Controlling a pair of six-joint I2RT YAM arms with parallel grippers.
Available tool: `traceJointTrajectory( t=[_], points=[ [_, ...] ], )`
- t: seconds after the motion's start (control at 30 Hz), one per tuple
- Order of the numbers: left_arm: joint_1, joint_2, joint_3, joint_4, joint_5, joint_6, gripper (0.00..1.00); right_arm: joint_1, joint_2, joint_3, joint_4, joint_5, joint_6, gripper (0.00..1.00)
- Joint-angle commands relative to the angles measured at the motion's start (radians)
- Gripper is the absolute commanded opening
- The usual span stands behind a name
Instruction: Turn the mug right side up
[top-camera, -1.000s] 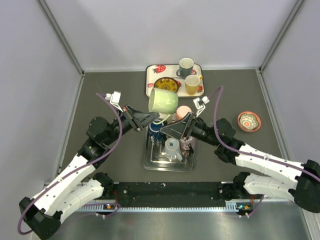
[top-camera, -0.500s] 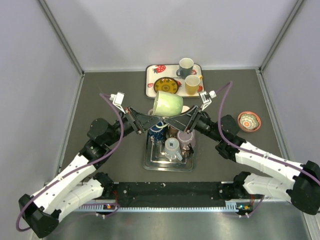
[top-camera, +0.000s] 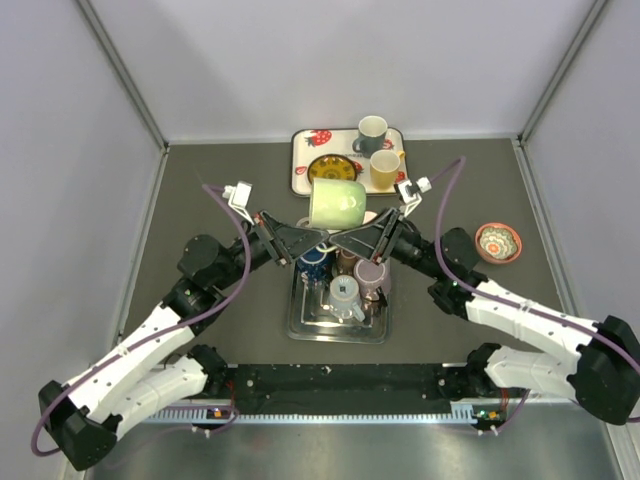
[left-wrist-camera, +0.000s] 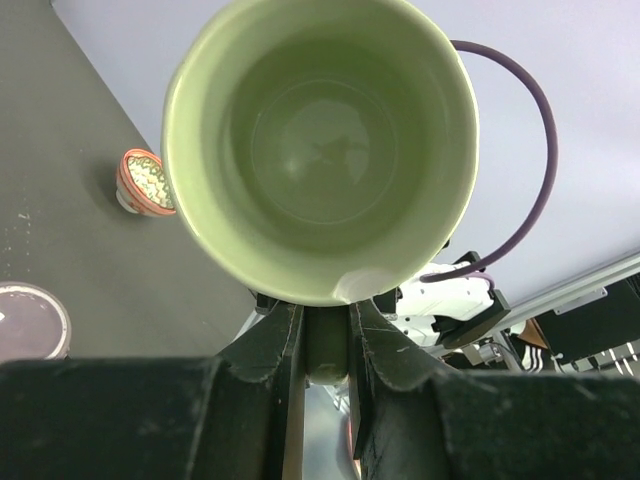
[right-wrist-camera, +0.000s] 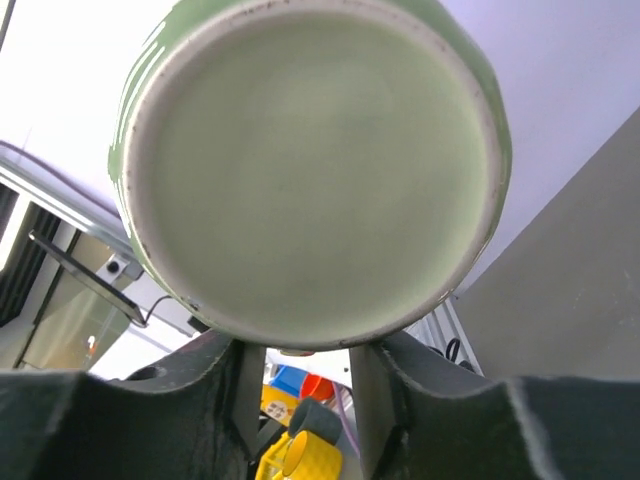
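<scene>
Holding green mug sideways by its handle in narrowed left hand, above the surface, mouth toward that hand. Base just beyond right hand; cannot tell whether gripping.

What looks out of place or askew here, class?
The green mug hangs sideways in mid-air, its handle pinched by the left hand. Its mouth faces that hand and its base faces the right hand.

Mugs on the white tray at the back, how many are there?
2: a grey mug at the far edge, a yellow mug just nearer. The raised green mug hides part of the tray.
</scene>
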Motion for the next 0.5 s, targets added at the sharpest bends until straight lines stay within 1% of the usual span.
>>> traceJointTrajectory(
  t=[0.0,0.03,0.1,0.13,0.2,0.23,0.27,0.4,0.47],
  points=[
    [-0.040,-0.001,0.036,0.046,0.099,0.007,0.00,-0.004,0.010,0.064,0.122,0.000,0.007,0.32],
    [-0.041,-0.003,0.038,0.037,0.099,0.011,0.00,-0.006,0.014,0.067,0.124,0.000,0.019,0.25],
    [-0.044,-0.007,0.036,0.030,0.099,0.014,0.00,-0.009,0.019,0.075,0.121,-0.003,0.026,0.19],
    [-0.044,-0.011,0.038,0.025,0.104,0.017,0.00,-0.009,0.019,0.081,0.115,-0.006,0.030,0.10],
    [-0.046,-0.020,0.039,-0.001,0.096,0.028,0.00,-0.011,0.019,0.096,0.076,-0.014,0.023,0.00],
    [-0.046,-0.033,0.038,-0.013,0.090,0.042,0.00,-0.011,0.017,0.121,0.003,-0.015,-0.002,0.00],
    [-0.046,-0.041,0.036,-0.035,0.073,0.048,0.00,-0.011,0.013,0.130,-0.025,-0.017,-0.017,0.00],
    [-0.046,-0.079,0.028,-0.062,0.044,0.080,0.00,-0.011,-0.010,0.135,-0.062,-0.028,-0.057,0.00],
    [-0.046,-0.095,0.024,-0.072,0.027,0.093,0.06,-0.011,-0.021,0.136,-0.082,-0.032,-0.083,0.00]
  ],
)
